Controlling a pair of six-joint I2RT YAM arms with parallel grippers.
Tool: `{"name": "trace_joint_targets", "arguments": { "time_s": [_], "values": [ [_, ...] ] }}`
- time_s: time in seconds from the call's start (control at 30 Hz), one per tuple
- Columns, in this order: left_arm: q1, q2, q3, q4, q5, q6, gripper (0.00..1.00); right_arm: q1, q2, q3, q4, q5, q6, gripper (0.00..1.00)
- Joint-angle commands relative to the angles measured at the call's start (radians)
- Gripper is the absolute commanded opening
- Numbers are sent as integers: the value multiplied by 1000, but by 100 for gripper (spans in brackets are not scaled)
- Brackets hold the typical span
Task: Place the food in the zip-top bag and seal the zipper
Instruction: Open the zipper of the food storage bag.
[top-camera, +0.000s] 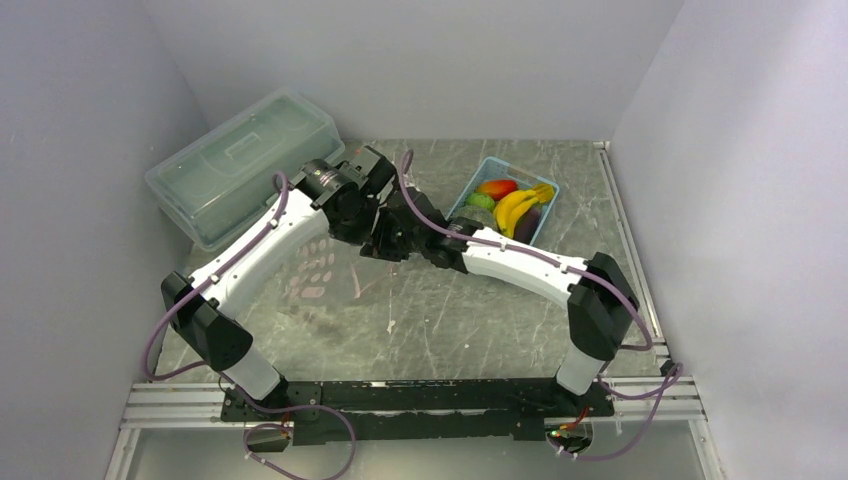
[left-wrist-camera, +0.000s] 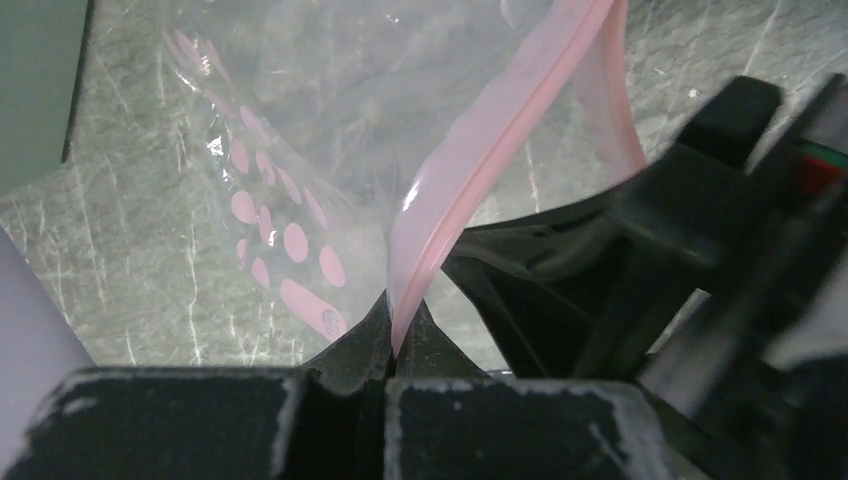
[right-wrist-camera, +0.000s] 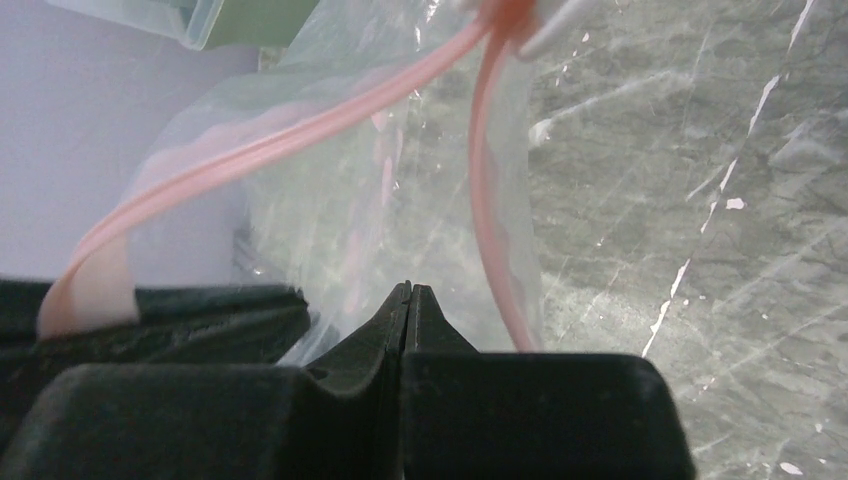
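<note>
Zip-top bag (left-wrist-camera: 290, 140) held up at its mouth by the left pincer; food (top-camera: 510, 203) lies in the basket (top-camera: 483, 168).

Bag is clear, pink-dotted and limp, left of centre on the tabletop (top-camera: 450, 320), just in front of the lidded box (top-camera: 240, 165). The pink zipper (left-wrist-camera: 500, 130) gapes in two strands. Left pincer (left-wrist-camera: 392, 340) is clamped on one strand. Right pincer (right-wrist-camera: 407, 305) is closed on nothing, between the two strands. The basket holds bananas (top-camera: 515, 208), a red-orange piece (top-camera: 497, 187) and a green lump (top-camera: 481, 200).

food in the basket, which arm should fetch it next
Right, probably: the basket of food sits next to the right forearm, and the left hand is shut on the zipper, holding the zip-top bag.
</note>
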Motion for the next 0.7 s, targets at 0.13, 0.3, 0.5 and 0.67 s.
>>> {"name": "trace_joint_targets", "arguments": {
  "time_s": [0.13,0.3,0.5,0.67],
  "values": [
    [-21,-27,27,36,26,-42,0,-5,54,58,50,31,62,5],
    [-22,-40,41,35,25,-43,0,-4,60,37,66,32,72,40],
    [-22,-53,55,27,3,-40,0,-5,56,21,54,41,68,84],
    [-22,-76,84,2,-60,-31,0,-5,36,-18,48,47,67,99]
  ]
}}
